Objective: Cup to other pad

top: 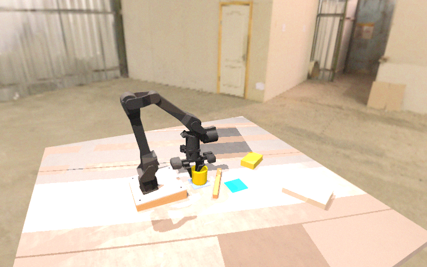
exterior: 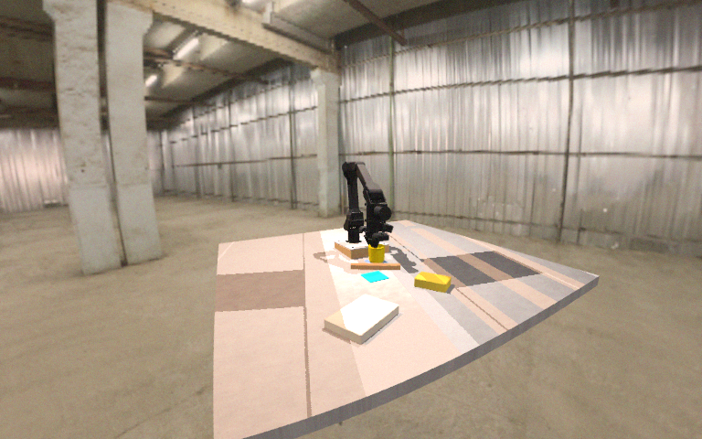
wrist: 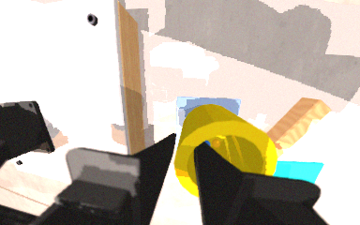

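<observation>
The yellow cup [top: 199, 177] [exterior: 376, 253] [wrist: 269, 155] stands upright on the pale blue pad [top: 196, 186] [wrist: 225, 101]. In the wrist view a blue marble [wrist: 206, 142] and an orange marble [wrist: 216, 143] show inside it; the near finger hides part of the inside. My gripper [top: 194, 172] [wrist: 185, 139] points down at the cup, partly open. One finger is inside the cup and the other outside, with the cup's wall between them. A narrow gap still shows between the fingertips. The cyan pad [top: 236, 185] [exterior: 374, 276] [wrist: 300, 171] has nothing on it.
A low wooden bar [top: 217, 183] [exterior: 375, 266] [wrist: 300, 119] lies between the two pads. A yellow block [top: 251, 160] [exterior: 432, 282] lies beyond the cyan pad, to one side. A pale slab [top: 309, 193] [exterior: 362, 316] lies farther out. The arm's white-topped base [top: 163, 192] is close beside the cup.
</observation>
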{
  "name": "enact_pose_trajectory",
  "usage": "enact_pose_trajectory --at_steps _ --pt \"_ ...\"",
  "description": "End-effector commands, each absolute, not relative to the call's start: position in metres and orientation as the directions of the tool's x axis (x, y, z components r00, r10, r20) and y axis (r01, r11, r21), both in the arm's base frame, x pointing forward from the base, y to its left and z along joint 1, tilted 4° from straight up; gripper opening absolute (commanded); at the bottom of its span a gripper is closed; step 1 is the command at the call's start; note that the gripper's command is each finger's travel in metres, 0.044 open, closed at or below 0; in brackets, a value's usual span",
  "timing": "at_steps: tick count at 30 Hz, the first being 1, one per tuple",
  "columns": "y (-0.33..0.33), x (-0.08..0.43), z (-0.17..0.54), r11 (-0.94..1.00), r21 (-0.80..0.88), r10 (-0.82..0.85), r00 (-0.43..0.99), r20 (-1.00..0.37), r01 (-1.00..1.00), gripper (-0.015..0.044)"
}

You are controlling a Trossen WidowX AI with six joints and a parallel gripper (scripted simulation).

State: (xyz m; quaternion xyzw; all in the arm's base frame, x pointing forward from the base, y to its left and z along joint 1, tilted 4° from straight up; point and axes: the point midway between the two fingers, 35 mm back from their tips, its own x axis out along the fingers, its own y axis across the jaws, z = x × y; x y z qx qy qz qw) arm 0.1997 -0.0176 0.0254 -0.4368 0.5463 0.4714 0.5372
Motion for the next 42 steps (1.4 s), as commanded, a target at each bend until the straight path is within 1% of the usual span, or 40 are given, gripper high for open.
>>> enact_pose_trajectory --at_steps 1,10,27,42 --pt "-0.018 0.2 0.026 0.174 0.045 0.029 -0.041 -0.999 -0.984 0.0067" --pt "-0.018 0.2 0.026 0.174 0.045 0.029 -0.041 -0.999 -0.984 0.0" --pt "-0.019 0.199 0.071 0.177 0.047 0.032 -0.042 -0.999 -0.983 0.0" --pt "-0.019 0.198 0.067 0.18 0.051 0.03 -0.046 -0.998 -0.982 0.0"
